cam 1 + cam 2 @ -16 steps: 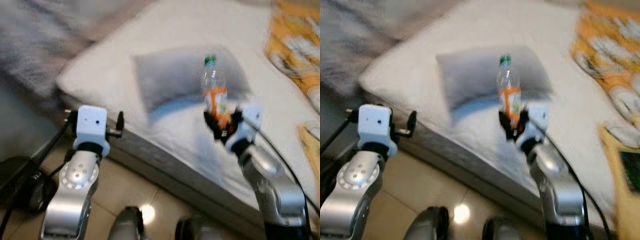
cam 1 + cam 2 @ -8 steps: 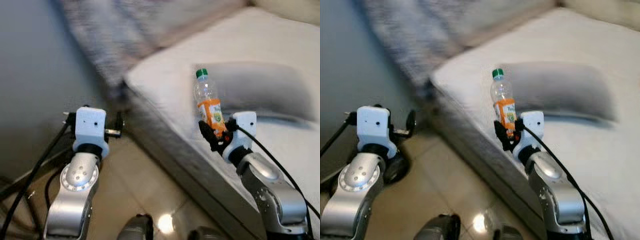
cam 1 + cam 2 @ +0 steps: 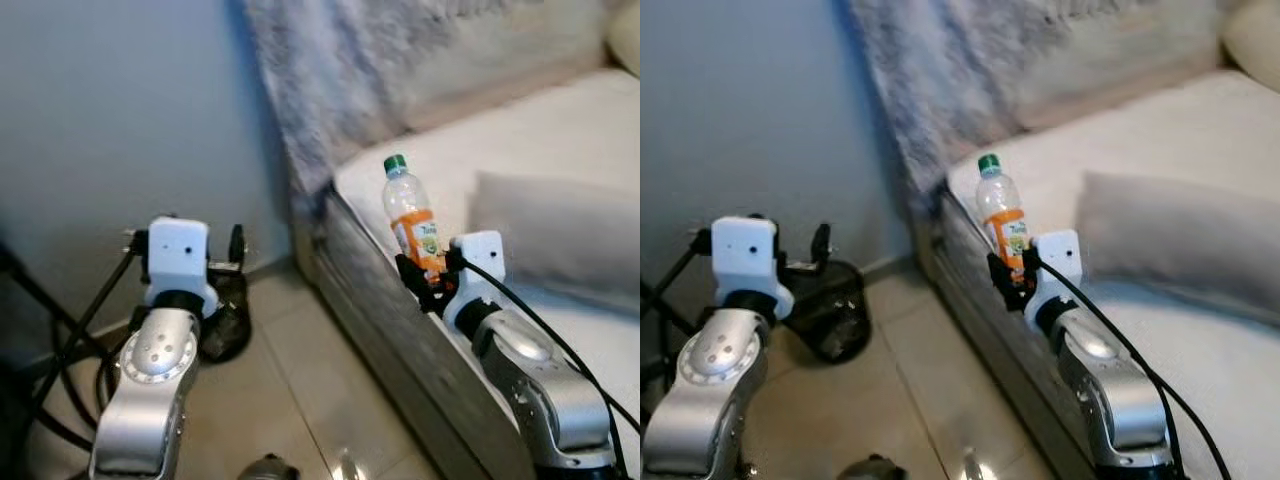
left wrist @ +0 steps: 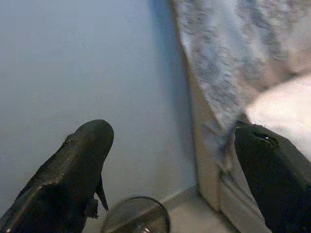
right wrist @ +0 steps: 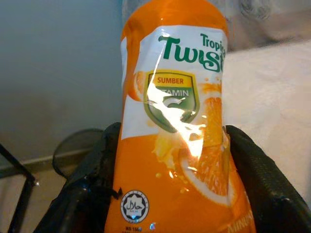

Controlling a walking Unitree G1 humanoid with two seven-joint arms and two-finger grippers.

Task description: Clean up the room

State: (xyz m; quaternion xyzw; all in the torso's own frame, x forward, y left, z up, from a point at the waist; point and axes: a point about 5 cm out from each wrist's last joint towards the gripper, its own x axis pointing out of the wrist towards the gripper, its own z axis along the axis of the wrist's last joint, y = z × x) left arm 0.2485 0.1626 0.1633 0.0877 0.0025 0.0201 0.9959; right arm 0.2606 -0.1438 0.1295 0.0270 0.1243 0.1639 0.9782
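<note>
Here the right gripper [image 3: 425,285] is clamped on an upright clear plastic bottle with orange label and green cap [image 3: 412,217], above the bed's edge [image 3: 400,320]. The left gripper's [image 4: 170,174] fingers stand apart, over a black mesh wastebasket [image 3: 830,305] on the floor.

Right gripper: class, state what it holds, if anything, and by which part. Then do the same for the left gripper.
The right gripper holds an upright plastic bottle by its lower body, at the orange label. The left gripper is open and holds nothing.
</note>
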